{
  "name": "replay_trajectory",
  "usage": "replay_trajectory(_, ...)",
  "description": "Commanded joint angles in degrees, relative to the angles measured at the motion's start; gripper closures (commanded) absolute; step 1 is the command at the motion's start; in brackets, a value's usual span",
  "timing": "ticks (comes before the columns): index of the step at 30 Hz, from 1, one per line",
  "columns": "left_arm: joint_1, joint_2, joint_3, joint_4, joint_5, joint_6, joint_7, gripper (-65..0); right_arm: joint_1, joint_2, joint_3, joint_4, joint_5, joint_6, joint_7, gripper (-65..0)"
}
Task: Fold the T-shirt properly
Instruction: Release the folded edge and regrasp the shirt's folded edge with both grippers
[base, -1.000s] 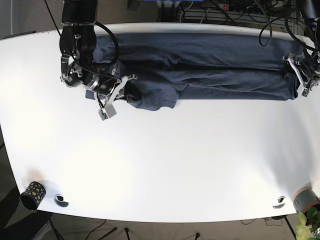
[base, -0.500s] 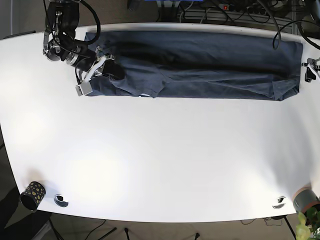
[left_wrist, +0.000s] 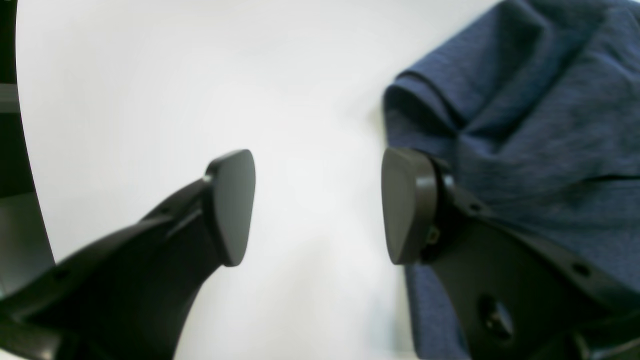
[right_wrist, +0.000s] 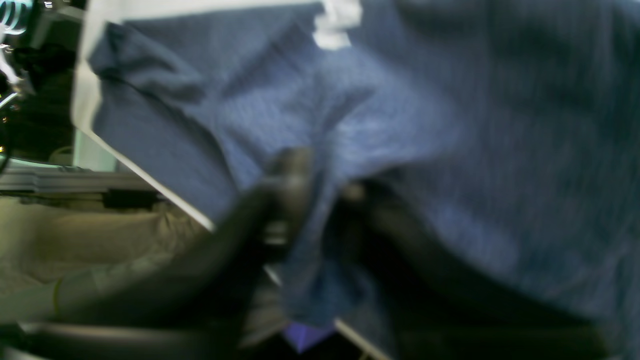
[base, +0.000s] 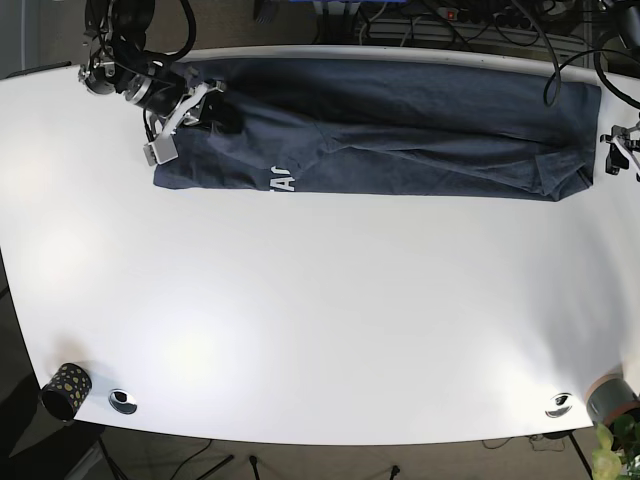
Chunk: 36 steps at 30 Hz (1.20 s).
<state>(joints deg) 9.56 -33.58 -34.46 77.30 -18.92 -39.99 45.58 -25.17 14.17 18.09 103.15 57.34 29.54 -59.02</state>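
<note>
T-shirt (base: 390, 125) pinched in the right gripper (right_wrist: 320, 200) — left gripper (left_wrist: 317, 205) wide, just beside its edge.

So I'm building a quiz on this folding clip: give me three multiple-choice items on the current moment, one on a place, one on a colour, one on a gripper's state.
1. Where does the T-shirt lie on the table?
A. along the far edge
B. in the middle
C. at the near edge

2. What colour is the T-shirt?
A. red
B. navy blue
C. white

3. How is the left gripper?
A. shut on the shirt
B. open, holding nothing
C. shut on a cup

Key: 1 A, the T-shirt stretches along the far side of the table. 2 B, the fabric is dark blue. 3 B, the left gripper has its jaws apart over bare table beside the cloth.
</note>
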Motion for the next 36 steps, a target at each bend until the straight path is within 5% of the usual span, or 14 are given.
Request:
replay_trajectory(1,-0.46,-0.57,-0.49,1.52,-0.73,-0.01,-0.62,-37.1,-0.99,0.55,0.33,1.07,1.52,0.31,0.61,-27.1)
replay_trajectory(5,-0.2,2.07,-0.31,5.38,-4.69,-0.01,-0.53,-37.1,-3.62,0.55,3.06,2.91,1.69,0.75,0.61,-43.3)
replay_trajectory(15,-3.98,12.09,5.67,13.21,-9.79,-0.01,9.32,-37.1,-1.43,0.02,1.21,7.84,1.34,0.75,0.61,-42.3)
replay_trajectory(24,-3.72,16.92,12.52,15.76,-9.61,-0.01,11.52,-37.1,6.93,0.02,-9.87,-7.46,1.25,0.66,0.69,-42.3)
replay_trajectory(36,-1.96,14.64,9.71,15.14,3.14,-0.01,12.22,-37.1,11.32,1.43,-16.64,-18.98,1.16,0.66,5.09,-42.3)
